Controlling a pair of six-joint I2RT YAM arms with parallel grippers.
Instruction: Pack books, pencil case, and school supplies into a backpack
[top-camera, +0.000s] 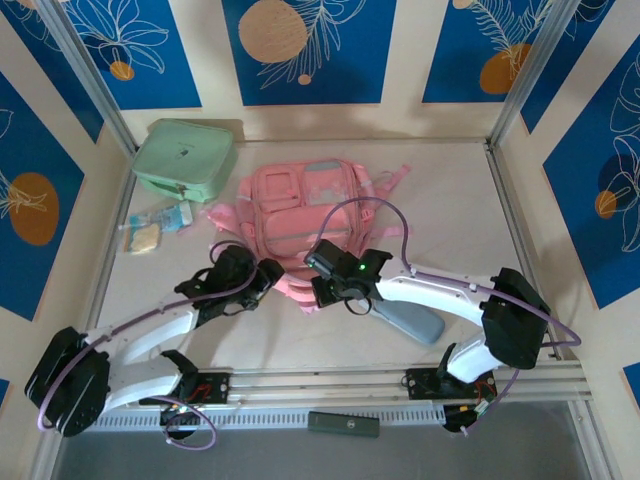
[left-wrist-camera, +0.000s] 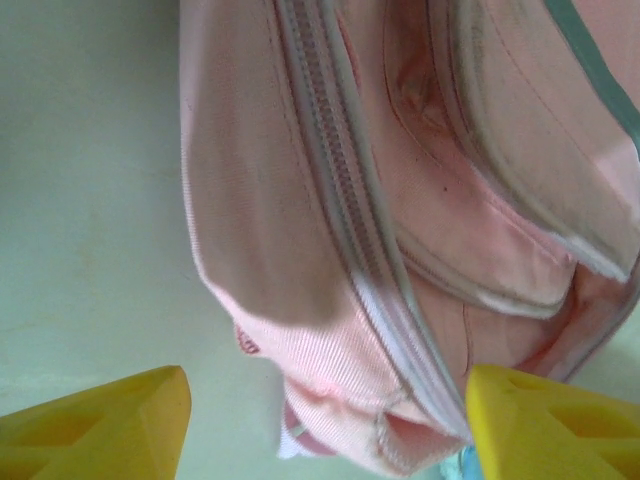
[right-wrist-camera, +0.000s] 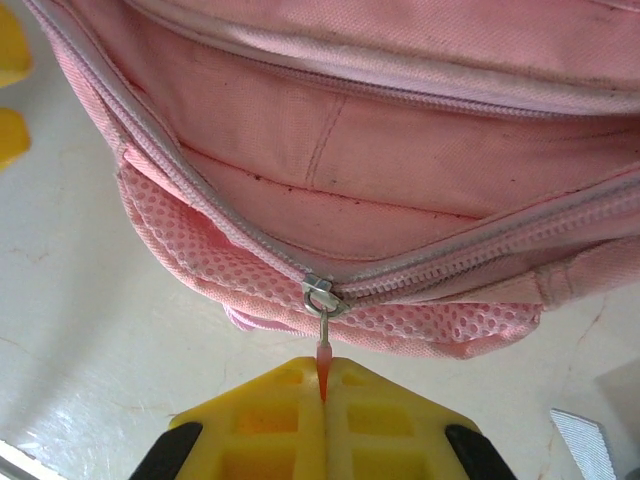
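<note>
The right hand (right-wrist-camera: 323, 398) is pinched closed on the zip pull (right-wrist-camera: 323, 352) of the pink backpack (right-wrist-camera: 400, 160), which lies on the tabletop (right-wrist-camera: 80, 330). The left hand (left-wrist-camera: 327, 405) gapes wide at its corner, seemingly gripping nothing

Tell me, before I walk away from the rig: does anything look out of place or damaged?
Nothing spilled or damaged. One oddity: a dark bar lies off the table, past its near edge, apart from the backpack.
</note>
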